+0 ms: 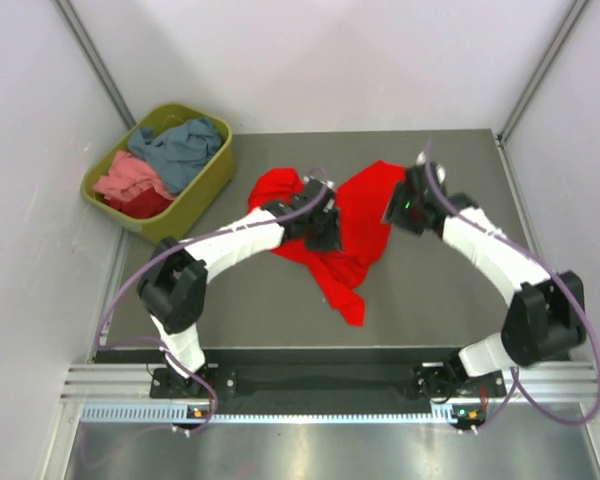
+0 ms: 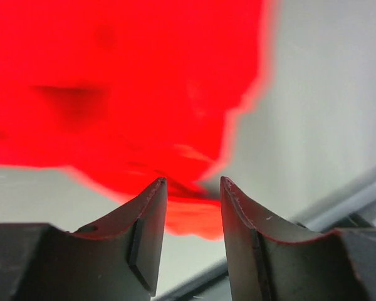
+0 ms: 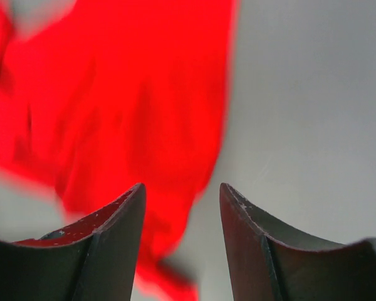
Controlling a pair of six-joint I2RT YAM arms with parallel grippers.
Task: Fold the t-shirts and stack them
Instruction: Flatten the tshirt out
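Observation:
A bright red t-shirt (image 1: pixel 345 235) lies crumpled in the middle of the dark table, a narrow tail of it trailing toward the near edge. My left gripper (image 1: pixel 320 222) hovers over the shirt's left part; its wrist view shows it open (image 2: pixel 191 182) with blurred red cloth (image 2: pixel 125 81) beyond the tips and nothing between them. My right gripper (image 1: pixel 398 208) is at the shirt's right edge, also open (image 3: pixel 182 188), with the red cloth (image 3: pixel 131 106) to the left of the gap. More t-shirts, slate blue (image 1: pixel 185 145) and salmon pink (image 1: pixel 130 178), fill the tub.
The olive-green tub (image 1: pixel 205 185) stands at the table's far left corner. Bare grey table (image 1: pixel 450 290) spreads to the right of and in front of the red shirt. White walls close in on three sides.

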